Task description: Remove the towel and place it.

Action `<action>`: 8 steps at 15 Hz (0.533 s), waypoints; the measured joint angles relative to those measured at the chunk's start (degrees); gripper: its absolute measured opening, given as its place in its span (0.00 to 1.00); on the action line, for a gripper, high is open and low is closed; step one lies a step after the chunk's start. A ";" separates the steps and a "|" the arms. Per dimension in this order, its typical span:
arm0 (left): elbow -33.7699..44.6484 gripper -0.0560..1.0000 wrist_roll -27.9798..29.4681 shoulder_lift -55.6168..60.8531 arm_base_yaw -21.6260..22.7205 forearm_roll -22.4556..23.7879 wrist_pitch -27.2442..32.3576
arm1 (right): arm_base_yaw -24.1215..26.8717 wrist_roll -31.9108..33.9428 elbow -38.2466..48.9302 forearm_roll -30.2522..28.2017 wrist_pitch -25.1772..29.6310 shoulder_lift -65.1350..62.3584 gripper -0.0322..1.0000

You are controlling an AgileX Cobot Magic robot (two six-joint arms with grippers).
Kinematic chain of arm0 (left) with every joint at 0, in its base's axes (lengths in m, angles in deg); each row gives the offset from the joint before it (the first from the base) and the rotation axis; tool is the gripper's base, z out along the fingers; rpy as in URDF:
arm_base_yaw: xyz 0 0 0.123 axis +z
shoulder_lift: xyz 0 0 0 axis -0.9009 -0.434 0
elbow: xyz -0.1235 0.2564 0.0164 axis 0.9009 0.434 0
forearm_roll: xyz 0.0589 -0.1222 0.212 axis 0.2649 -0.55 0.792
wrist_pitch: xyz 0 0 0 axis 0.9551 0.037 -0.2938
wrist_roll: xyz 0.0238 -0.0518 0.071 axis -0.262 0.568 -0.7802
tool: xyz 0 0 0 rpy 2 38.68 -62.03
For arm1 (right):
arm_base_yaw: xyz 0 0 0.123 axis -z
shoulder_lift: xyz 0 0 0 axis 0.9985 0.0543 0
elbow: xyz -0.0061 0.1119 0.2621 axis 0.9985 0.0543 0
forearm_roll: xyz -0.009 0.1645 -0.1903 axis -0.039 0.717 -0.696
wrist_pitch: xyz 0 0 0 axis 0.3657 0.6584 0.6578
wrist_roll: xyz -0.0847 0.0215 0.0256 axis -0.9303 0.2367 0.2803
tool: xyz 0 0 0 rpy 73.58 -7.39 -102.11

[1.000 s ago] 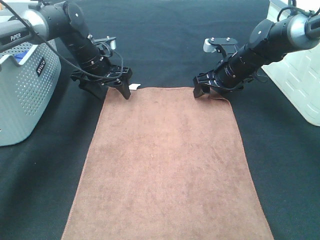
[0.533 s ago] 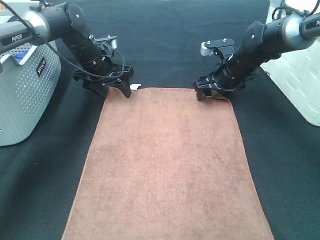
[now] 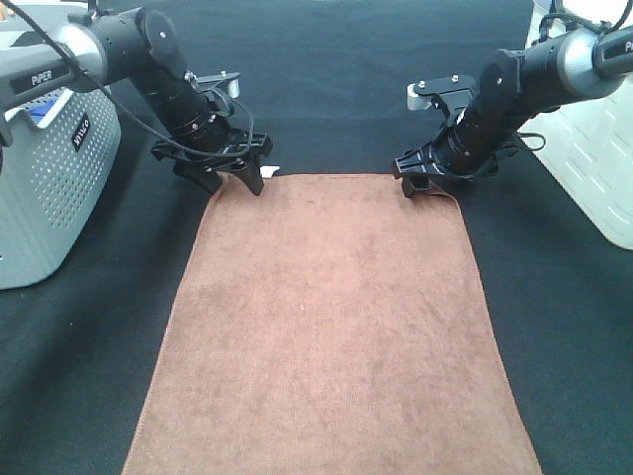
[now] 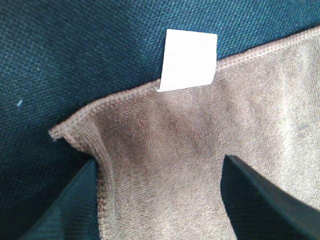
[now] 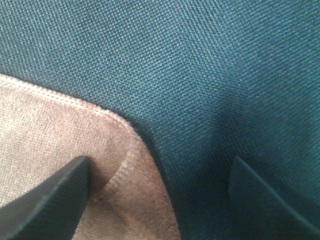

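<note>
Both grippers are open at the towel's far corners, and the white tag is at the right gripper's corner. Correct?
Not quite. The white tag is at the corner by the left gripper, as the left wrist view shows; the corner by the right gripper has none. Both do stand open at the far corners of the towel.

The left arm (image 3: 158,71) reaches in from the far left, its black forearm sloping down toward the middle and the near side. The left pincer (image 3: 234,183) points downward, and its two fingers (image 4: 75,210) stand spread apart. The right arm (image 3: 514,89) comes in from the far right in mirror fashion, with its wrist bent down. The right pincer (image 3: 427,188) also aims down, its fingers (image 5: 55,205) set wide apart. The two pincers are well apart, roughly level with each other across the scene.
</note>
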 joint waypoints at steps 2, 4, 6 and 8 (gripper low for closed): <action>0.00 0.61 0.11 0.00 0.00 0.57 -0.06 | 0.00 0.00 0.00 -0.23 -0.29 0.00 0.74; 0.00 0.59 0.23 0.00 0.00 0.80 -0.06 | 0.00 0.00 0.00 -0.52 -0.57 0.00 0.74; 0.00 0.59 0.23 0.00 0.00 0.80 -0.06 | 0.00 0.00 -0.06 -0.63 -0.57 0.00 0.74; 0.00 0.59 0.23 0.00 0.00 0.80 -0.06 | 0.17 0.00 -0.06 -0.63 -0.52 0.00 0.74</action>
